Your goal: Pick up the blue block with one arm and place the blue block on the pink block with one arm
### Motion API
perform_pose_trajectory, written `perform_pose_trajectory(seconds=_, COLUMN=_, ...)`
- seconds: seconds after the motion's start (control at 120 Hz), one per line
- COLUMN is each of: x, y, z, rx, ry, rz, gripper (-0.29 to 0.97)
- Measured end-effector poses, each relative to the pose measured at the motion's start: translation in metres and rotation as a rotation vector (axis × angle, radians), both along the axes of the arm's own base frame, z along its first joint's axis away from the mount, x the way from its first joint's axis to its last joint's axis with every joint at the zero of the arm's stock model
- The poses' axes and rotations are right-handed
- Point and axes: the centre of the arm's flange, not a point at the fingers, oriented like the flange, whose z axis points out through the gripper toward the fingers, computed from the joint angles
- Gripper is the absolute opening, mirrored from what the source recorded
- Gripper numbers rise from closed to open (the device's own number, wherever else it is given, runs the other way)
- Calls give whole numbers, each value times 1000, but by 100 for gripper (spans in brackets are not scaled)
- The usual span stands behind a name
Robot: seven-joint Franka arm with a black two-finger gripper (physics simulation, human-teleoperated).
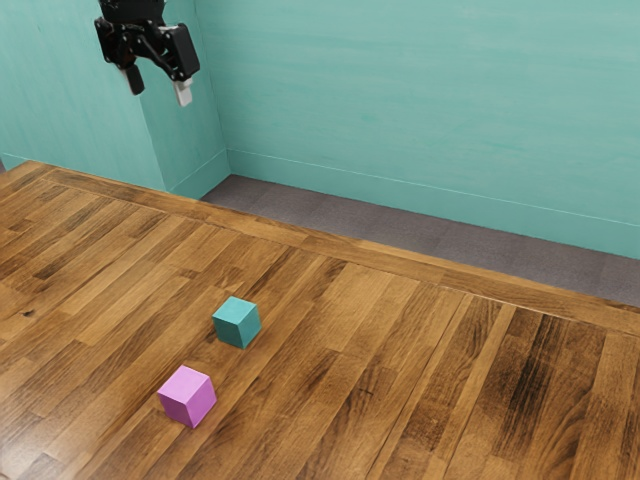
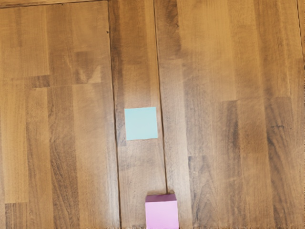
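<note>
A blue-teal block [image 1: 237,322] rests on the wooden table [image 1: 420,380], with a pink block [image 1: 187,396] a short way in front of it toward the exterior view's left. My gripper [image 1: 158,86] hangs high above the table near the exterior view's upper left, open, with nothing between its fingers. From the wrist camera the blue block [image 2: 141,123] lies flat on the planks far below my hand, and the pink block [image 2: 161,212] sits close beside it, apart from it.
A teal wall [image 1: 420,100] stands behind the table, with a grey floor strip [image 1: 420,235] beyond the table's far edge. Bare wood surrounds both blocks.
</note>
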Motion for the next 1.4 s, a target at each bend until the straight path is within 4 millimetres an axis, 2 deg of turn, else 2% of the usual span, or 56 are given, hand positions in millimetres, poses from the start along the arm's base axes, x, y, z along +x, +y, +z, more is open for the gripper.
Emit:
perform_pose_trajectory(seconds=0.05, x=6, y=2, z=-4, rx=-1, ry=-4, rz=2, gripper=68)
perform_pose_trajectory(seconds=0.108, x=17, y=7, z=-20, rx=-10, ry=7, rz=11, gripper=68)
perform_pose_trajectory(seconds=0.175, x=30, y=17, z=-67, rx=-15, ry=57, rz=28, gripper=68)
perform_pose_trajectory(seconds=0.2, x=33, y=20, z=-90, rx=-16, ry=84, rz=33, gripper=68)
perform_pose_trajectory(seconds=0.275, x=34, y=23, z=-153, rx=-21, ry=143, rz=40, gripper=68)
perform_pose_trajectory(seconds=0.342, x=35, y=21, z=-198, rx=-25, ry=155, rz=37, gripper=68)
perform_pose_trajectory(seconds=0.492, x=28, y=4, z=-267, rx=-29, ry=135, rz=9, gripper=68)
perform_pose_trajectory(seconds=0.642, x=25, y=-10, z=-314, rx=-33, ry=86, rz=-17, gripper=68)
perform_pose_trajectory(seconds=0.742, x=21, y=-5, z=-333, rx=-34, ry=52, rz=-8, gripper=68)
perform_pose_trajectory(seconds=0.958, x=26, y=27, z=-364, rx=-36, ry=7, rz=39, gripper=68)
perform_pose_trajectory(seconds=1.233, x=27, y=24, z=-384, rx=-26, ry=-31, rz=-12, gripper=68)
perform_pose_trajectory(seconds=1.4, x=30, y=26, z=-405, rx=-24, ry=-16, rz=-43, gripper=68)
